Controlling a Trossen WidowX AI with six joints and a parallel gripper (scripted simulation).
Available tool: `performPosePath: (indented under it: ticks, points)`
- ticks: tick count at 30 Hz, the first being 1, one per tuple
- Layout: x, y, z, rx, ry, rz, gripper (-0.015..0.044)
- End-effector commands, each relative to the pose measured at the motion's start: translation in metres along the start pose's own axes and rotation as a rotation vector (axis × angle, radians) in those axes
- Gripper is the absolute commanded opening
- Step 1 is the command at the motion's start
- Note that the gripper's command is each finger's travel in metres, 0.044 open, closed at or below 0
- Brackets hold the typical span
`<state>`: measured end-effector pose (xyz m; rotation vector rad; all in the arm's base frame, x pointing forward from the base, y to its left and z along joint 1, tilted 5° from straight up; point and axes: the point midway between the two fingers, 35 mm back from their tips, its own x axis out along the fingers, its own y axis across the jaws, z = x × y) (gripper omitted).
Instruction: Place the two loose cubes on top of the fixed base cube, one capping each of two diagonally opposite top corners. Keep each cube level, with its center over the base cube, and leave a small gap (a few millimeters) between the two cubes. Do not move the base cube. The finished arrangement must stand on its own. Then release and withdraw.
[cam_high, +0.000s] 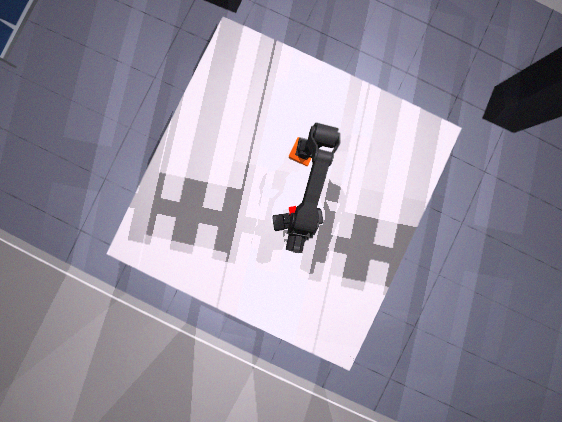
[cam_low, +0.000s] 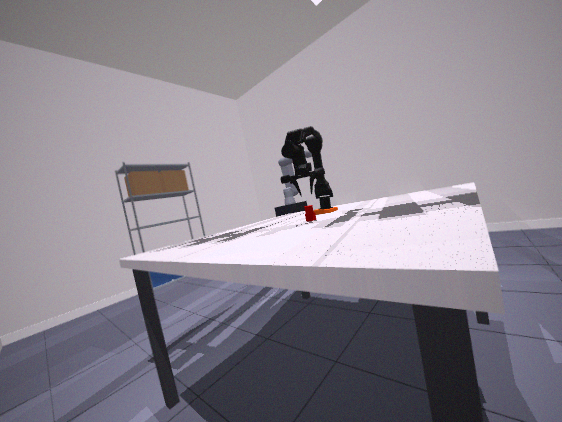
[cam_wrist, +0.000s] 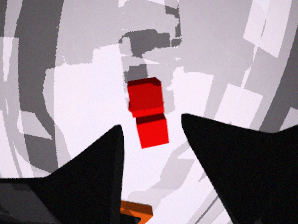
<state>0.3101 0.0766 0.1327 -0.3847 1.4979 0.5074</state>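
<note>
Two red cubes stand as a small stack on the white table (cam_high: 200, 125) (cam_low: 400, 250). In the wrist view one red cube (cam_wrist: 145, 98) shows beyond the other, and both look level. The stack also shows in the top and exterior views (cam_high: 292, 209) (cam_low: 310, 213), close beside the black arm (cam_high: 314, 180) (cam_low: 302, 150). My gripper (cam_wrist: 152, 124) is open and empty. Its fingers stand apart on either side of the stack, drawn back from it and not touching. No other loose cube shows.
A flat orange piece (cam_high: 296, 152) (cam_low: 327, 210) (cam_wrist: 136, 212) lies on the table under the arm, at its base. A metal shelf rack (cam_low: 127, 210) with a brown box (cam_low: 156, 182) stands by the wall. A dark block (cam_high: 525, 90) stands off the table.
</note>
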Motion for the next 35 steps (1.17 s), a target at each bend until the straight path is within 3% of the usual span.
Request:
performPosePath:
  ticks: [1,4,12,23,31,35]
  points:
    - [-0.004,-0.001,0.002,-0.003,-0.008,-0.003,0.0205]
    - [-0.004,-0.001,0.002,-0.003,-0.008,-0.003,0.0205]
    - [-0.011,0.0,0.0,0.0,0.0,0.0,0.04]
    - [-0.011,0.003,-0.001,0.003,0.006,0.003,0.04]
    - [-0.014,0.112,0.009,0.0,0.004,0.013,0.04]
    - [-0.015,0.122,0.008,0.003,0.005,0.015,0.04]
